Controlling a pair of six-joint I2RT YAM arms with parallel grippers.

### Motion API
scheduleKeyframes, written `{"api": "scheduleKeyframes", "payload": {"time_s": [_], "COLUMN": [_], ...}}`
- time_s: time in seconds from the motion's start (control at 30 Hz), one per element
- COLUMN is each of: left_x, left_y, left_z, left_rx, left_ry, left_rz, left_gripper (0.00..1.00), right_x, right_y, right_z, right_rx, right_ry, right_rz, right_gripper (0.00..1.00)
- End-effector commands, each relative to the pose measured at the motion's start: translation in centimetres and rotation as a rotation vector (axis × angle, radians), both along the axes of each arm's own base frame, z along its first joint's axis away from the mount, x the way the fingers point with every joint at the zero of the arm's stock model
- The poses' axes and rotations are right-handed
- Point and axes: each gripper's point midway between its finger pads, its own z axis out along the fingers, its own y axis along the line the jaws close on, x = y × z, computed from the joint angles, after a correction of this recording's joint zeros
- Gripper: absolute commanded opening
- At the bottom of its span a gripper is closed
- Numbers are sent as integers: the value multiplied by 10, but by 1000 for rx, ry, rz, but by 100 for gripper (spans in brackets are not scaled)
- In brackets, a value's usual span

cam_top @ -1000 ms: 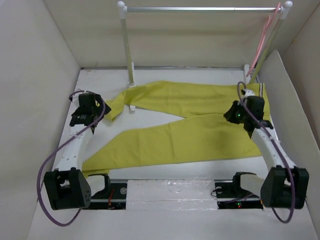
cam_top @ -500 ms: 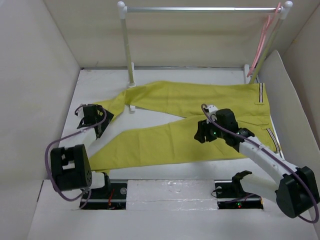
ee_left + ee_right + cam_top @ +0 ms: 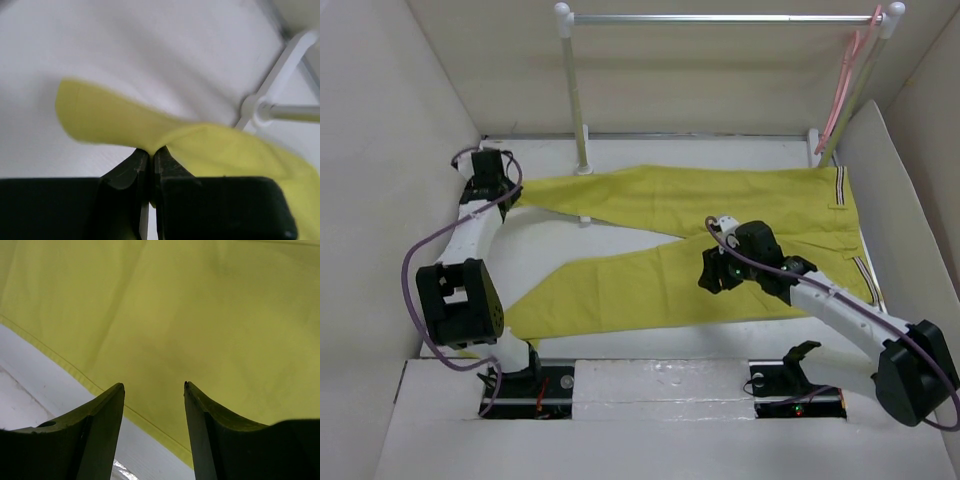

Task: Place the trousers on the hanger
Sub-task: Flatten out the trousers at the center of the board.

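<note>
The mustard-yellow trousers (image 3: 720, 200) lie flat on the white table, legs pointing left and striped waistband (image 3: 841, 187) at the right. My left gripper (image 3: 500, 192) is at the far left, shut on the cuff of the upper leg. In the left wrist view its jaws (image 3: 151, 152) are pressed together with yellow cloth (image 3: 115, 120) pinched between them. My right gripper (image 3: 710, 278) hovers open over the lower leg near the crotch; the right wrist view shows its fingers (image 3: 154, 386) apart above the cloth (image 3: 175, 315) and its hem. The pale pink hanger (image 3: 846, 80) hangs at the rail's right end.
A rack with white posts (image 3: 573, 90) and a silver rail (image 3: 720, 18) stands along the back of the table; its left foot (image 3: 260, 107) is close to my left gripper. Cardboard walls (image 3: 390, 150) enclose the table on the left, right and back.
My left gripper moved toward the back of the table and shut on the upper leg's cuff, drawing that leg out straight. My right gripper opened and moved from the waistband leftward to the middle.
</note>
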Motion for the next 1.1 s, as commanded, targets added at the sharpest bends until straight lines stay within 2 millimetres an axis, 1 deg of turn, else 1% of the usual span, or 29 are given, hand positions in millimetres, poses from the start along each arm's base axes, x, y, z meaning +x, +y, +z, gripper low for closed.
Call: {"api": "scheduleKeyframes", "payload": {"time_s": [0.0,0.07,0.1,0.13,0.17,0.2,0.23,0.3,0.33,0.37,0.4,0.43,0.47,0.5,0.53,0.57,0.63,0.67,0.7,0.73,0.77,0.8,0.83,0.87,0.9,0.93,0.97,1.03,1.07], "left_x": [-9,-12,-16,-20,-25,-26,-25,-13,-17,-11,-16,-17,-28,-26,-29,-39,-36,-33,-28,-25,-15,-16,-14,-18,-18,-21,-34,-52,-72], "left_y": [38,45,47,60,67,73,78,81,80,80,78,77,76,77,76,74,71,69,67,63,56,49,37,28,21,8,-3,-10,-20], "left_z": [89,108,106,103,89,83,79,62,60,56,51,50,49,55,55,50,45,33,13,16,0,-12,-20,-29,-27,-26,-20,-16,-16], "left_rx": [267,326,337,343,344,341,340,325,318,304,286,271,271,277,281,280,274,255,237,221,173,149,134,112,98,93,75,55,35], "left_ry": [19,30,48,58,91,107,116,157,172,188,211,200,190,135,110,102,82,104,153,146,181,222,240,261,235,219,191,172,173], "left_rz": [45,62,66,101,114,123,128,116,117,123,125,144,157,167,172,169,156,149,127,109,77,58,36,22,12,-16,-45,-65,-98], "left_gripper": [0,0,1,14,19,22,49,84,85,85,83,81,81,81,81,82,84,84,85,85,85,85,83,82,81,80,79,79,79], "right_x": [20,25,26,26,28,31,31,31,31,29,32,32,32,33,34,33,33,33,32,32,30,30,30,29,26,24,24,18,19], "right_y": [4,1,0,0,-2,-4,-4,-6,-6,-8,-11,-13,-16,-20,-23,-24,-27,-27,-26,-26,-26,-26,-27,-29,-27,-25,-22,-9,-1], "right_z": [25,24,19,17,18,18,16,17,18,17,19,19,18,16,16,15,14,15,16,15,15,13,10,8,5,3,4,5,6], "right_rx": [17,20,6,2,-5,-18,-27,-56,-61,-72,-83,-92,-111,-123,-128,-132,-137,-132,-131,-135,-135,-144,-153,-166,-177,-181,-185,-171,-152], "right_ry": [-88,-79,-67,-60,-51,-57,-49,-53,-54,-45,-55,-57,-57,-57,-56,-54,-55,-58,-60,-58,-55,-59,-51,-43,-37,-30,-36,-47,-61], "right_rz": [6,5,19,28,28,37,43,77,82,87,84,82,79,76,69,75,69,74,83,87,100,113,117,116,139,152,156,187,201], "right_gripper": [57,57,57,57,58,58,59,61,61,61,61,62,62,63,63,63,60,52,31,31,4,0,0,0,1,8,29,42,48]}}
